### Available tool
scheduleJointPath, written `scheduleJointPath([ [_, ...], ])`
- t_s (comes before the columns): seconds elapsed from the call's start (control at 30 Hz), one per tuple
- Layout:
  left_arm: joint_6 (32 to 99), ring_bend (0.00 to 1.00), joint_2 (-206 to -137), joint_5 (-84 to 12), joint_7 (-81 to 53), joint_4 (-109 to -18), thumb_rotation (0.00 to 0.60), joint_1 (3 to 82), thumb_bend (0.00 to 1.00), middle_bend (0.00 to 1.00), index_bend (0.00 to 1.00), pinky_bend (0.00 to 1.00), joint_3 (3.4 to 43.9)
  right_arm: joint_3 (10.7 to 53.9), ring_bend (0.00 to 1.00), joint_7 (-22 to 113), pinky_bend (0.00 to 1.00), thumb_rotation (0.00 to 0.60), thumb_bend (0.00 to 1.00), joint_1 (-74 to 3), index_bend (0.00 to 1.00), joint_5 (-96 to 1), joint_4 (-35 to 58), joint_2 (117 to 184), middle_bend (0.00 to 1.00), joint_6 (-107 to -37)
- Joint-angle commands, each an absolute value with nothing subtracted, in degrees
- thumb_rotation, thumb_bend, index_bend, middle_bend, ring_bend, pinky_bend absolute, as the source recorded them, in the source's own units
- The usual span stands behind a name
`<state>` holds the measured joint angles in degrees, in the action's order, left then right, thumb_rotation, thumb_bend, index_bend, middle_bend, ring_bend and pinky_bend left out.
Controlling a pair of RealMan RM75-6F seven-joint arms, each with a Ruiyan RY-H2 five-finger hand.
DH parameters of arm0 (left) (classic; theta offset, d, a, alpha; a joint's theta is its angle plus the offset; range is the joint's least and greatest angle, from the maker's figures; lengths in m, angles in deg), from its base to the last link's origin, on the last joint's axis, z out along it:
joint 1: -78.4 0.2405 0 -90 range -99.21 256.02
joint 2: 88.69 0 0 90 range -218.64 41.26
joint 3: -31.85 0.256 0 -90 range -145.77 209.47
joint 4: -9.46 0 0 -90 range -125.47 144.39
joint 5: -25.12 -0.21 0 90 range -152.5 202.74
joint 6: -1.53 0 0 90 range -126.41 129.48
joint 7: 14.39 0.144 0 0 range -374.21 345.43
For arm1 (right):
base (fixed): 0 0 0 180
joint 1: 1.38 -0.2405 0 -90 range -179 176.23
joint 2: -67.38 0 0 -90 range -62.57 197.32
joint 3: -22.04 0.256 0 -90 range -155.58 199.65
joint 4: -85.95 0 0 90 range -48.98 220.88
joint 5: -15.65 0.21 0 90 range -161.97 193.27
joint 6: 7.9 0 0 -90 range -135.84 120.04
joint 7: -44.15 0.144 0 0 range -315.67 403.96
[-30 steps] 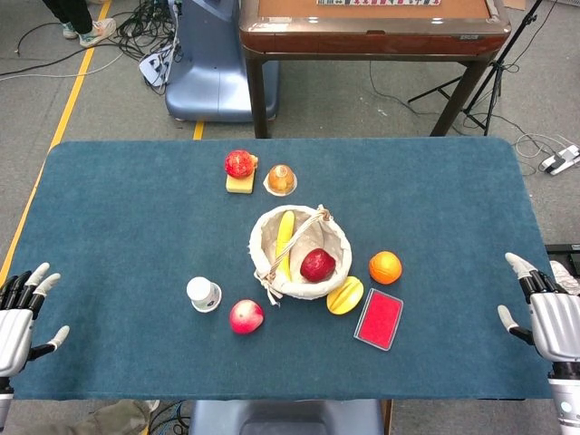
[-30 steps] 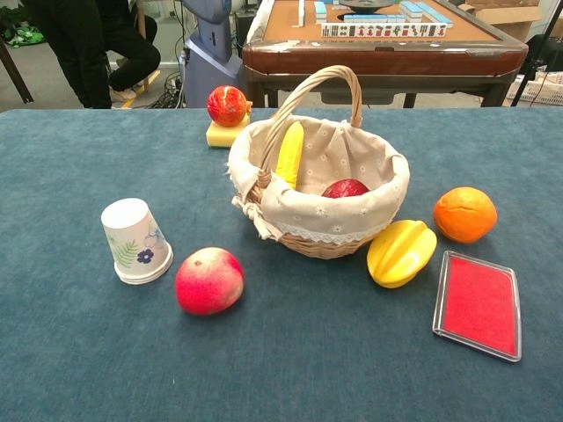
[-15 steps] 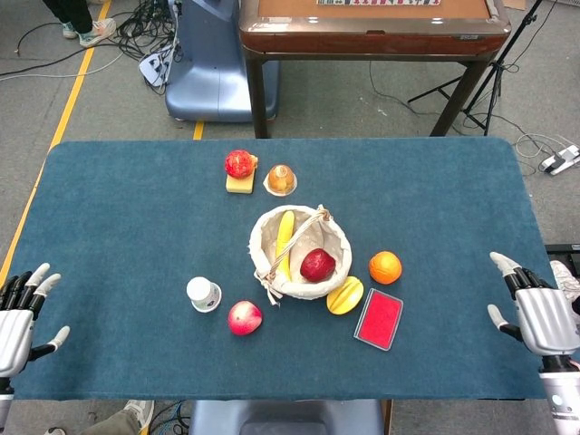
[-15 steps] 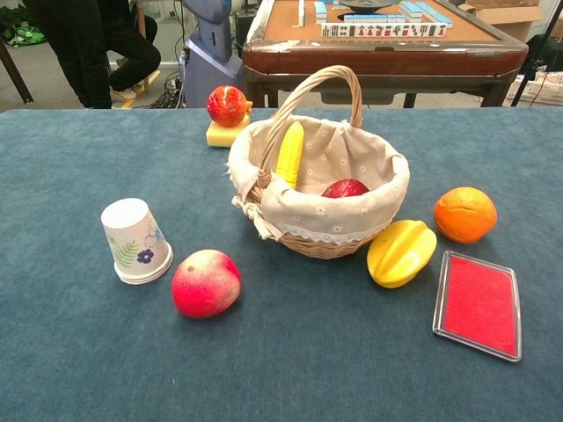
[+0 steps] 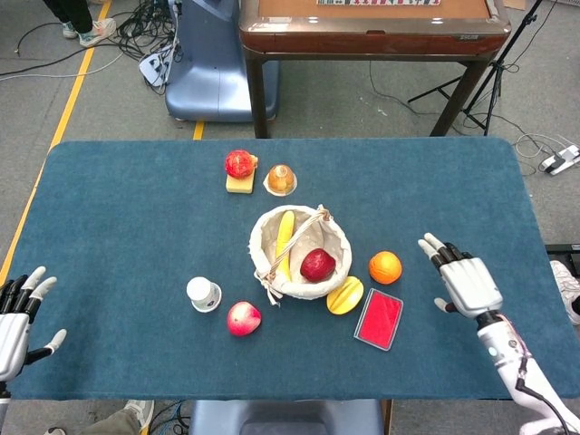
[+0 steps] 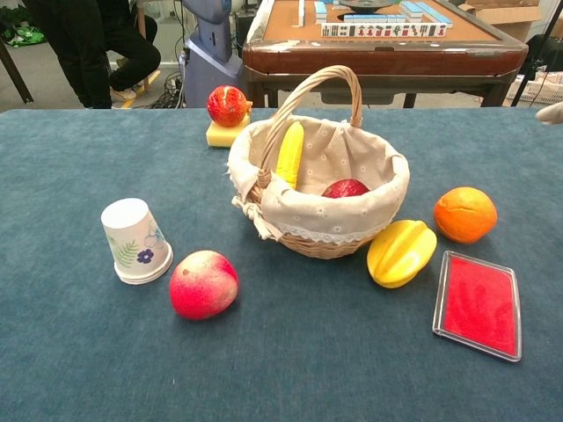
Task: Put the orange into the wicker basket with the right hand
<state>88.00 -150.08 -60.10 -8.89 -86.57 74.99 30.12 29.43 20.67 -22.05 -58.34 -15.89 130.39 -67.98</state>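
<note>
The orange [image 5: 385, 267] lies on the blue table just right of the wicker basket [image 5: 268, 234]; the chest view shows the orange [image 6: 464, 214] and the cloth-lined basket [image 6: 381, 200] too. The basket holds a yellow corn cob [image 5: 285, 239] and a dark red apple [image 5: 317, 265]. My right hand [image 5: 467, 283] hovers open, fingers spread, a short way right of the orange and apart from it; only a fingertip [image 6: 551, 112] shows at the chest view's right edge. My left hand [image 5: 16, 317] is open at the table's left front corner.
A yellow starfruit [image 5: 345, 294] and a red flat case [image 5: 379, 319] lie in front of the orange. A peach [image 5: 243, 318] and a paper cup [image 5: 204, 294] sit left of the basket. A red fruit on a sponge [image 5: 239, 169] and a jelly cup [image 5: 280, 179] stand behind.
My right hand has moved left and forward from the table's right edge toward the orange. The peach has rolled slightly left. My left hand has stayed still.
</note>
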Motion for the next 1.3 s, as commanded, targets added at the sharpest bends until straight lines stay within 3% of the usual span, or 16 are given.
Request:
scheduleJointPath([
  [0.03, 87.97, 0.0, -150.06, -59.99, -8.93, -86.46, 0.6, 75.09, 0.26, 0.0, 0.16, 0.0, 30.18, 30.49, 0.12, 16.95, 0.37, 0.6, 0.05, -25.85, 0.0, -54.95, -13.3, 133.93, 0.06, -64.65],
  [0.3, 88.08, 0.0, -150.08, -59.91, -9.04, -86.44, 0.6, 75.27, 0.26, 0.0, 0.16, 0.0, 30.16, 30.65, 0.12, 14.3, 0.37, 0.6, 0.07, -31.15, 0.02, -52.33, -5.54, 141.25, 0.16, -61.17],
  [0.47, 87.86, 0.0, -150.08, -59.64, -8.88, -86.32, 0.6, 75.3, 0.26, 0.0, 0.16, 0.0, 30.16, 29.97, 0.12, 14.57, 0.37, 0.6, 0.08, -32.89, 0.06, -51.29, -1.72, 144.75, 0.16, -59.71],
  [0.9, 87.38, 0.0, -150.27, -59.17, -8.98, -85.87, 0.6, 75.29, 0.26, 0.0, 0.16, 0.0, 30.09, 28.73, 0.2, 15.68, 0.38, 0.6, 0.13, -35.88, 0.21, -49.76, 5.35, 150.64, 0.24, -57.88],
  [1.1, 87.64, 0.0, -150.24, -58.99, -9.64, -85.37, 0.6, 75.6, 0.26, 0.0, 0.17, 0.0, 30.08, 29.11, 0.31, 18.14, 0.44, 0.6, 0.23, -35.45, 0.36, -51.58, 4.26, 150.04, 0.34, -60.94],
  [1.3, 87.42, 0.0, -150.44, -59.05, -10.1, -84.9, 0.6, 75.55, 0.26, 0.0, 0.17, 0.0, 30.1, 30.04, 0.34, 20.31, 0.46, 0.6, 0.24, -33.95, 0.4, -54.54, -3.05, 144.56, 0.38, -65.93],
])
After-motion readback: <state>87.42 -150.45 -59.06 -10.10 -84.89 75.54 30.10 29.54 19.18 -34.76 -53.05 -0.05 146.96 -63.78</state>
